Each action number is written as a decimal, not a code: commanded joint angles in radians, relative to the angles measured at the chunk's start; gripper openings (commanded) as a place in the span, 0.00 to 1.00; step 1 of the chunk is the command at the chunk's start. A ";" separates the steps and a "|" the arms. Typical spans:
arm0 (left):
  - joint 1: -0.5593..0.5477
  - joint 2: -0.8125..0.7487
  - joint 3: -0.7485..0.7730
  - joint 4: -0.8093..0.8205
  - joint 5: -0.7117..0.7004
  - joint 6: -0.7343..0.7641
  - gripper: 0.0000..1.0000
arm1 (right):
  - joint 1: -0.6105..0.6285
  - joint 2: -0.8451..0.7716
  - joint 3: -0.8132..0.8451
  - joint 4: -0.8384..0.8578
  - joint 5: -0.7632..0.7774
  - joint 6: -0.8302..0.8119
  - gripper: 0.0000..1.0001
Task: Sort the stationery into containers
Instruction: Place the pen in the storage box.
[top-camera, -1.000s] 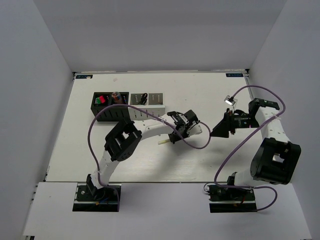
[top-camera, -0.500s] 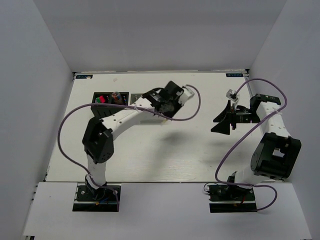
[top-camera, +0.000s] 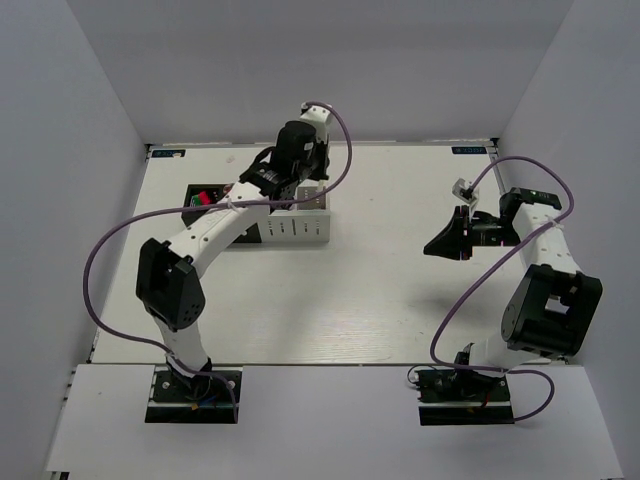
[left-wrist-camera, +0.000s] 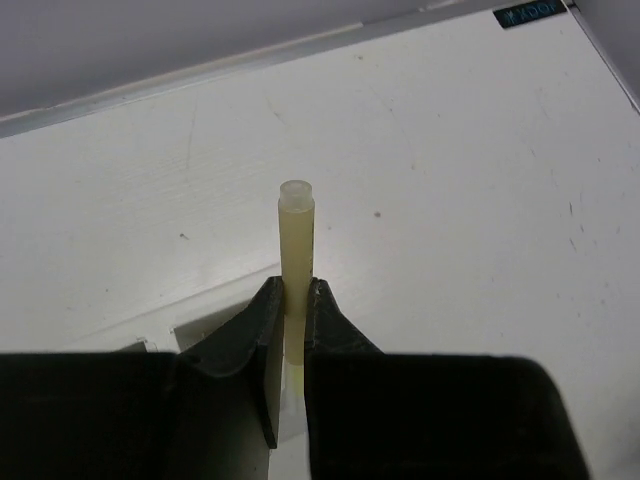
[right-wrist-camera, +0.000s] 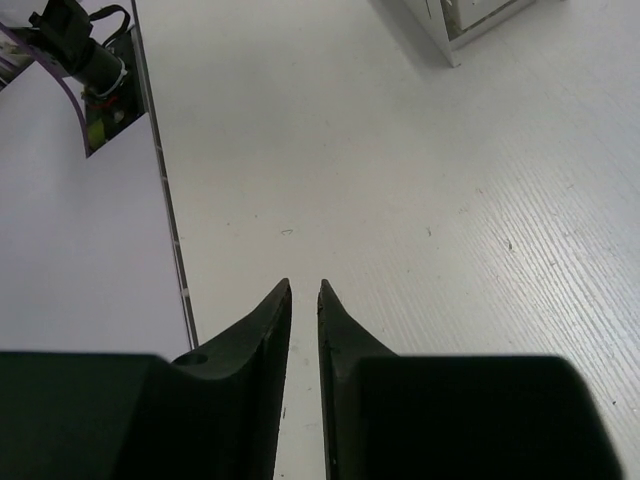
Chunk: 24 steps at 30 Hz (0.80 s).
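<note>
Left wrist view: left gripper (left-wrist-camera: 292, 288) pinching a thin pale-yellow pencil (left-wrist-camera: 296, 235), plastic-looking, small collar at its far end. Pencil runs straight out past the fingertips, in line with the fingers; its lower part is hidden between the pads. White wooden table (left-wrist-camera: 450, 180) lies beyond the tip, well apart from it. Pale edge of something just below the left finger, too little of it in view to name.

Top external view: left arm reaches far forward, its wrist held above the joined row of four square slotted desk holders (top-camera: 300, 228), two black and two white. Wrist sits over the white end; the pencil itself shows just below the fingers from here, above a white holder. Black markers with red and green caps (top-camera: 203, 199) stand in the black holder at the far side of the row from the wrist.

Right wrist view: right gripper (right-wrist-camera: 304, 288) drawn nearly together, only a thin slit between the fingers, nothing in it. Bare table ahead; corner of a white holder far ahead, to the right.
</note>
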 joint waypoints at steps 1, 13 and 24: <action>0.026 0.017 -0.006 0.120 -0.074 -0.076 0.00 | -0.004 -0.042 0.009 -0.311 -0.044 -0.030 0.20; 0.033 0.074 -0.152 0.197 -0.145 -0.080 0.00 | -0.006 -0.067 -0.002 -0.314 -0.050 -0.056 0.38; 0.029 0.058 -0.144 0.151 -0.151 -0.079 0.72 | -0.012 -0.119 -0.011 -0.314 -0.054 -0.056 0.90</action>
